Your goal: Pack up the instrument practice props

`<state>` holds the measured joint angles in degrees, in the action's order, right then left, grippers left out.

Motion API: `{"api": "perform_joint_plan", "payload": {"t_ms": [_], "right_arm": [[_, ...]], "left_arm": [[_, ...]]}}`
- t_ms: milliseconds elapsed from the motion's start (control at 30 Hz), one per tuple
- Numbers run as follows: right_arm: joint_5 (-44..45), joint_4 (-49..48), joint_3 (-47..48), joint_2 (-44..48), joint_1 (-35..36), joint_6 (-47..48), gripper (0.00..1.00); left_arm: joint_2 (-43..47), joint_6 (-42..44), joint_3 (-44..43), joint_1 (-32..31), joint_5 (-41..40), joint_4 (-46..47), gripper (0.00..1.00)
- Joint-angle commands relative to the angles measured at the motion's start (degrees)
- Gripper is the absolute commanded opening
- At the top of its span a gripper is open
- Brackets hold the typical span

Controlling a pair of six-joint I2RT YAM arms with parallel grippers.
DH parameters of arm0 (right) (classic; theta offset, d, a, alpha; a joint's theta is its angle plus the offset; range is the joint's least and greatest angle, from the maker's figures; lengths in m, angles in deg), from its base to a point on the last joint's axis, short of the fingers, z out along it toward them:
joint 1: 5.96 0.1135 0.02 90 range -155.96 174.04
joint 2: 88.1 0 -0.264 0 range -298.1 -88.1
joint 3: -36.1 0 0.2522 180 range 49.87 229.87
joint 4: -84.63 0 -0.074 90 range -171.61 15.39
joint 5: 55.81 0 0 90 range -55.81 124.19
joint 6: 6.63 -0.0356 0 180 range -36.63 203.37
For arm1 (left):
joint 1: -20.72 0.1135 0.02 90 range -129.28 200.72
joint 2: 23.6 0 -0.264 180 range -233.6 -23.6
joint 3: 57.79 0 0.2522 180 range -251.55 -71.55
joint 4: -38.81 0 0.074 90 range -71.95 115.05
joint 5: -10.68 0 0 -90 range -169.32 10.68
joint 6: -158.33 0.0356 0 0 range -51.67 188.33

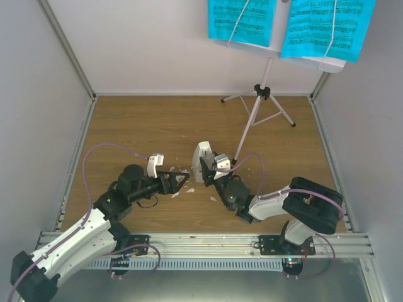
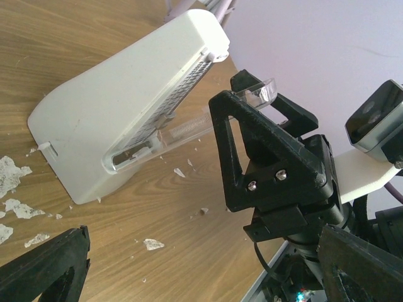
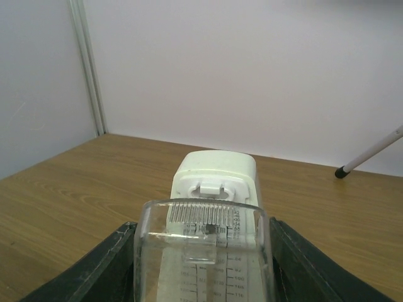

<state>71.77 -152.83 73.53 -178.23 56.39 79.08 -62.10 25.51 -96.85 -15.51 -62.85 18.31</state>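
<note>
We see a wooden table (image 1: 126, 126) closed in by pale walls (image 1: 38, 94). The largest prop is the pale pink-white tripod music stand (image 1: 261, 94), upright at the far right of the table, its legs spread on the wood. Two cyan sheet-music pages (image 1: 242, 22) with black notes rest side by side on its desk, at the upper edge of the top view. Both arms reach in from the near edge toward the middle of the table. The left gripper (image 1: 184, 181) is held well above the wood just left of centre with its jaws spread wide, and in its wrist view we find its black fingers (image 2: 44, 270) at the lower corners with nothing between them. The right gripper (image 1: 211, 168) meets the small white pyramid metronome (image 1: 203, 157) from the near right. The metronome stands on the table close to centre, near one foot of the stand. The right jaws are clamped on the metronome's clear cover (image 3: 201, 251), which sits between the two fingers in front of the white body (image 3: 214, 173). From the left wrist we see this cover (image 2: 189, 129) running from the metronome's face out to the right fingertips. Small white crumbs (image 2: 12, 176) lie scattered on the wood beside the metronome.
</note>
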Motion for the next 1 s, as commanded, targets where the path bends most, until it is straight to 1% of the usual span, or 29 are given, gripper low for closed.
{"api": "perform_joint_plan", "payload": {"t_ms": [0, 533, 967], "right_arm": [[0.94, -5.4, -0.53, -1.24, 0.18, 1.8, 0.45], [-2.66, -5.43, -1.05, -2.4, -1.26, -0.05, 0.45], [-1.93, -3.95, 0.96, -3.09, -1.22, -0.35, 0.45]], "left_arm": [[0.56, 0.86, -1.02, 0.54, 0.31, 1.05, 0.99], [0.01, 1.21, -1.35, 0.81, 0.52, 1.07, 0.99], [-0.26, 1.31, -1.11, 1.03, 0.7, 1.22, 0.99]]}}
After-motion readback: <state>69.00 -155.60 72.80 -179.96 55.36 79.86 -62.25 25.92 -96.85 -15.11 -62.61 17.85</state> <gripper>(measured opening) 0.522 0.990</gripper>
